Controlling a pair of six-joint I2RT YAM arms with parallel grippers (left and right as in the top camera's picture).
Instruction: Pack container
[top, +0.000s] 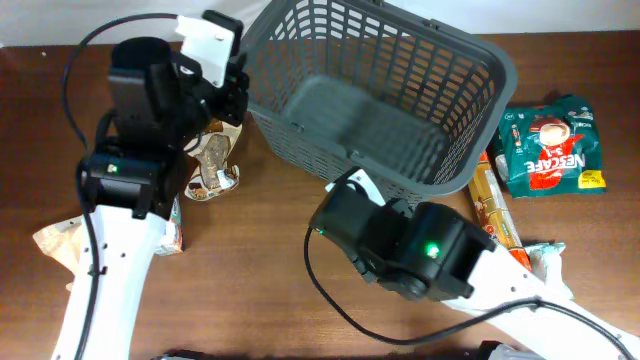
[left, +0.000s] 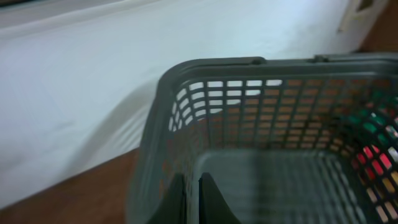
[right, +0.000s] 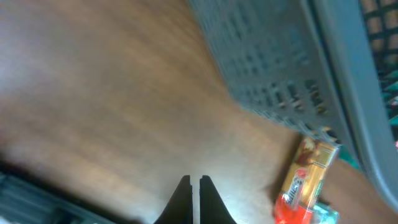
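Grey basket (top: 345, 105) sits empty at the far middle of the table (top: 250, 290), where we judge either side can reach it. Our left gripper (left: 192, 182) hovers by its rim and our right gripper (right: 193, 182) over wood (both pinched nearly closed, holding nothing). A coffee pack (top: 550, 145) waits outside.

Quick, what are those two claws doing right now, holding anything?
Left gripper: closed, holding nothing.
Right gripper: closed, holding nothing.

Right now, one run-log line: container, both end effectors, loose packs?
container: empty | left end effector: shut, empty, by container | right end effector: shut, empty, above table | Nescafe pack: outside container, on table
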